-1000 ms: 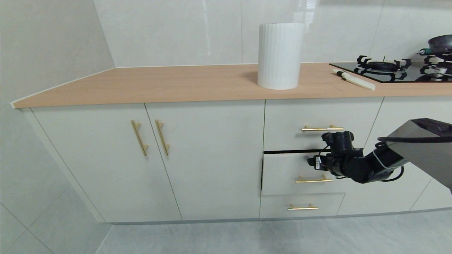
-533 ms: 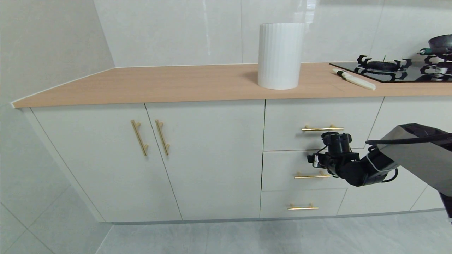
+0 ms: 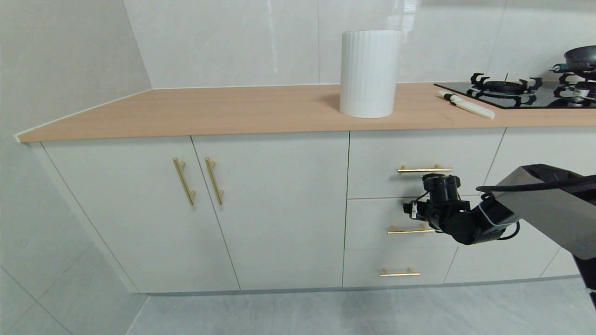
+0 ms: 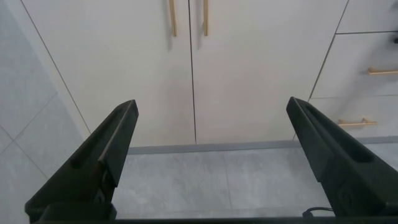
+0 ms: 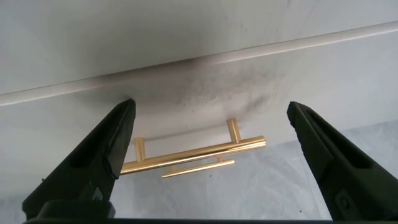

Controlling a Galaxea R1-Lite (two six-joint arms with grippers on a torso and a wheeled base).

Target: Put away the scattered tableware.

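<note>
Now that the drawer (image 3: 372, 223), ajar a second ago, is shut, the right hand (image 5: 210, 112) hangs spread before its handle (image 5: 193, 152). The knife (image 3: 465, 104) lies unstowed on the counter (image 3: 233, 109) beside the stove (image 3: 507, 88).

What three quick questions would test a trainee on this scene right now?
1. True or false: the right gripper is shut on the middle drawer's handle.
2. What lies on the countertop between the white canister and the stove? A) knife B) fork C) bowl
3. Fill in: the drawers show ___ gold handles.
Key: 1 false, it is open; 2 A; 3 three.
</note>
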